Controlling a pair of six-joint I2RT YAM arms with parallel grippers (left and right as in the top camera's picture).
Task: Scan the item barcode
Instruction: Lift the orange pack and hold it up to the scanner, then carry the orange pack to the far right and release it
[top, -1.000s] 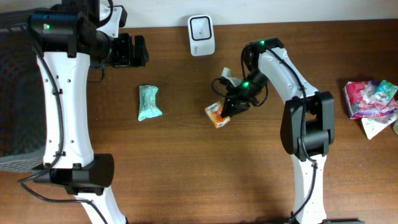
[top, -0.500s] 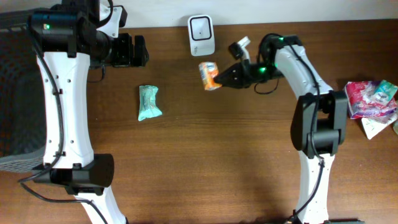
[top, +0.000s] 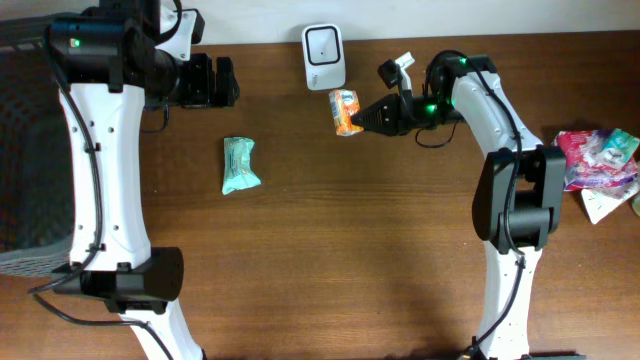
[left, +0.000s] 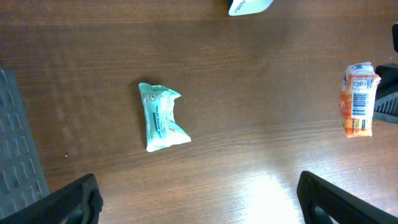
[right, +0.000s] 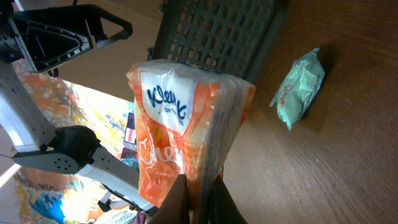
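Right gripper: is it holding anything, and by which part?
Yes: the right gripper is shut on the orange tissue pack, pinching one narrow edge; the rest of the pack sticks out free.

- The left arm (top: 100, 150) and right arm (top: 487, 108) are white tubes with black joints.
- Each has a small green light (top: 74, 43).
- Thin black cables (top: 96, 180) run along them.

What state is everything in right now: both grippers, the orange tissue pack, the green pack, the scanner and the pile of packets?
left gripper: open, empty.
right gripper: shut on the orange tissue pack.
orange tissue pack: held off the table, beside the scanner.
green pack: lying loose on the table, untouched.
scanner: at the far edge, untouched.
pile of packets: heaped at the right edge, untouched.
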